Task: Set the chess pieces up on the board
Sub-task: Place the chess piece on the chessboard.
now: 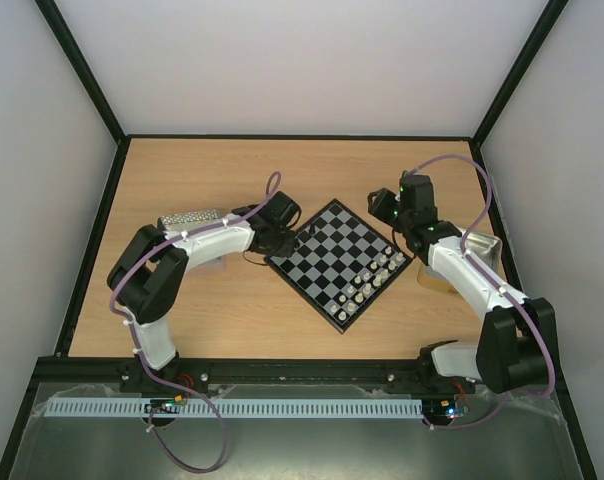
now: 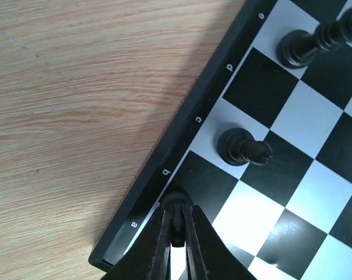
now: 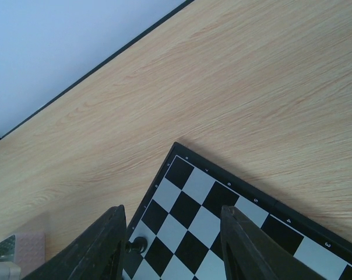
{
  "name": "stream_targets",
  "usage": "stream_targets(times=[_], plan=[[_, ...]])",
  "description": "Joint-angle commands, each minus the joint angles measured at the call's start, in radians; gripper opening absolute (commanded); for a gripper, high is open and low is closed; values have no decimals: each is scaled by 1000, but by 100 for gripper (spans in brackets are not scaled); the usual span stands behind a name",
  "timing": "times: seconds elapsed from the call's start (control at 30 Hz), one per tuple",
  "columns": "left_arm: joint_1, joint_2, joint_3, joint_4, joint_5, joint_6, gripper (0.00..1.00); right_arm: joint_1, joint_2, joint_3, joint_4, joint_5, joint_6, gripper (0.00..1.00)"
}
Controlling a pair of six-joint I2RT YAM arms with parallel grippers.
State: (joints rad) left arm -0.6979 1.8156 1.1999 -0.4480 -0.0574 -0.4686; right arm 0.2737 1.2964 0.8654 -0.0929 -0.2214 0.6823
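The wooden desk [image 1: 182, 300] carries the chessboard [image 1: 332, 250] at its middle, turned so that its corners point at the desk's edges. The left arm [image 1: 167, 270] reaches in from the near left, the right arm [image 1: 482, 290] from the near right, passing over a metal tray [image 1: 485, 246] by the right edge. White pieces [image 1: 374, 278] stand in two rows along the board's side that faces the near right corner. The right gripper [image 3: 173, 233] hangs over the board's far part, fingers wide apart and holding nothing. The left gripper [image 2: 176, 230], at the board's corner nearest the left edge, is clamped on a small black piece [image 2: 176, 217] beside the rim letter b. A second black piece [image 2: 243, 146] stands by c, and a taller black piece [image 2: 313, 41] farther along.
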Motion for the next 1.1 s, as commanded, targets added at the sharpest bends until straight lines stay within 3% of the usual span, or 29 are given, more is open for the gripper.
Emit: stream_targets(times=[0.0,0.77,1.07], plan=[[-7,33,20,-3,-27,-72,8,5,-5,-15,14,16,6,43],[-8,66,36,-4,67,-71,11,5,-14,-23,9,24,2,44],[4,-4,77,-61,57,-92,39,5,-17,-20,7,22,1,44]])
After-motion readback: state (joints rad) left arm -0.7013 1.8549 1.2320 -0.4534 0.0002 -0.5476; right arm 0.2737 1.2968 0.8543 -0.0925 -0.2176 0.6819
